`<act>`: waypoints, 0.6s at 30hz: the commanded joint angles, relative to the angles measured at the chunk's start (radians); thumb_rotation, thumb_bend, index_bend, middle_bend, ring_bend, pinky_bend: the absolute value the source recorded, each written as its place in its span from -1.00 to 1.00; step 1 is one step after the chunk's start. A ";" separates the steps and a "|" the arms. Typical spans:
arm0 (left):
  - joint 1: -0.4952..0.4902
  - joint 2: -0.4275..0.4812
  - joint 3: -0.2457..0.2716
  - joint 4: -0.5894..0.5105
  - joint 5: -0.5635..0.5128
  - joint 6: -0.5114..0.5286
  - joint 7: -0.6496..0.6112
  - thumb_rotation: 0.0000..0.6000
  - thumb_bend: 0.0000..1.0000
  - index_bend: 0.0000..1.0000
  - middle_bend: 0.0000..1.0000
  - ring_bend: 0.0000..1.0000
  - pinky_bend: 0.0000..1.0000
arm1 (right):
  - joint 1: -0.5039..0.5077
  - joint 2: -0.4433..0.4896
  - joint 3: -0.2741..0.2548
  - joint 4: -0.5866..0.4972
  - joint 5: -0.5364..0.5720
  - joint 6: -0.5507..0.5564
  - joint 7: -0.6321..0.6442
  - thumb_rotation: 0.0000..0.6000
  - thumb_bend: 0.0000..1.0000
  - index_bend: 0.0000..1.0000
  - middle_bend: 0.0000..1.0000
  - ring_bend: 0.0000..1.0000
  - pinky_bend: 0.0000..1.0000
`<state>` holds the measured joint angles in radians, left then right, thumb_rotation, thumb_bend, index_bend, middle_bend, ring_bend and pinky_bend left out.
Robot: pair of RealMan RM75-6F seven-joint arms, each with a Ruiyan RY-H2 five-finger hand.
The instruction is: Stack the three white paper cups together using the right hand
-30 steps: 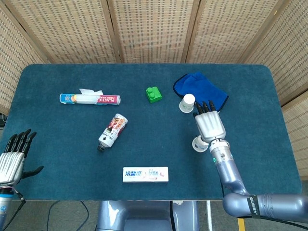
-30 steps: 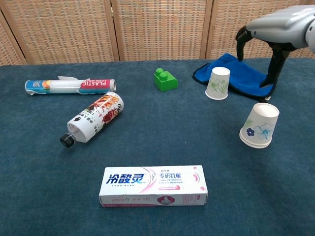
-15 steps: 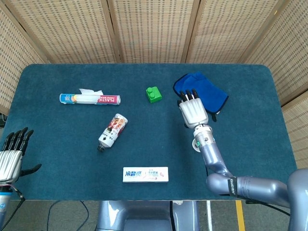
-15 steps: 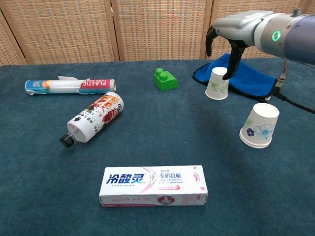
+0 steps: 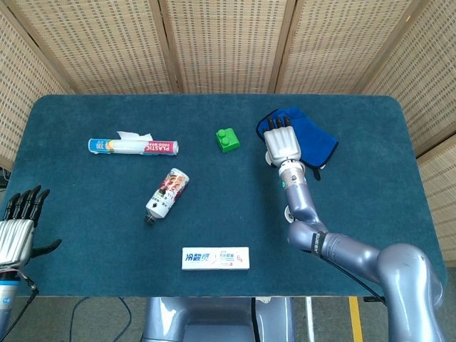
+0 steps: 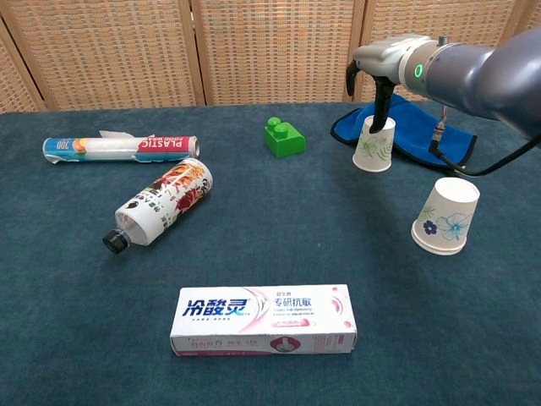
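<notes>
Since the earlier frames the right hand (image 5: 284,144) has travelled from above the near cup (image 6: 446,216) toward the far edge of the worktop (image 5: 85,242), and now hangs over the far cup (image 6: 374,144). In the chest view its fingers (image 6: 379,112) point down, reaching the rim of that cup; whether they touch it or have closed on it cannot be told. From the head view the hand hides most of this cup.

The far cup stands mouth-down at the front edge of the blue cloth (image 5: 317,139), toward the far right of the worktop. The near cup, also mouth-down and slightly tilted, sits well apart toward the near right edge. Only two cups are visible; a third cannot be seen.

The left hand (image 5: 19,226) rests at the near left corner, fingers spread, holding nothing.

Judgement: the shift indicates the far cup is selected for the first grasp. No stacking is done yet.
</notes>
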<state>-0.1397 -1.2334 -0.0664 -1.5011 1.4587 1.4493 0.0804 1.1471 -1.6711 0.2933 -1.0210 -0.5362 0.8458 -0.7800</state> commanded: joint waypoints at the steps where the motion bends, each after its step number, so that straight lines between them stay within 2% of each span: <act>1: -0.001 -0.002 0.001 -0.003 0.004 0.002 0.007 1.00 -0.91 -1.00 -1.00 -1.00 -1.00 | 0.008 -0.033 0.000 0.064 0.007 -0.044 0.024 1.00 -0.67 -0.37 -0.68 -0.77 -0.72; 12: -0.003 -0.006 0.004 -0.005 0.010 0.004 0.023 1.00 -0.91 -1.00 -1.00 -1.00 -1.00 | 0.009 -0.100 -0.004 0.257 -0.016 -0.142 0.074 1.00 -0.68 -0.41 -0.71 -0.77 -0.72; 18: -0.002 -0.009 0.006 -0.004 0.010 0.007 0.033 1.00 -0.91 -1.00 -1.00 -1.00 -1.00 | 0.005 -0.140 -0.001 0.363 -0.043 -0.198 0.116 1.00 -0.68 -0.30 -0.68 -0.77 -0.72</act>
<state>-0.1412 -1.2420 -0.0610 -1.5056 1.4699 1.4566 0.1116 1.1547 -1.7942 0.2917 -0.6855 -0.5649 0.6675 -0.6821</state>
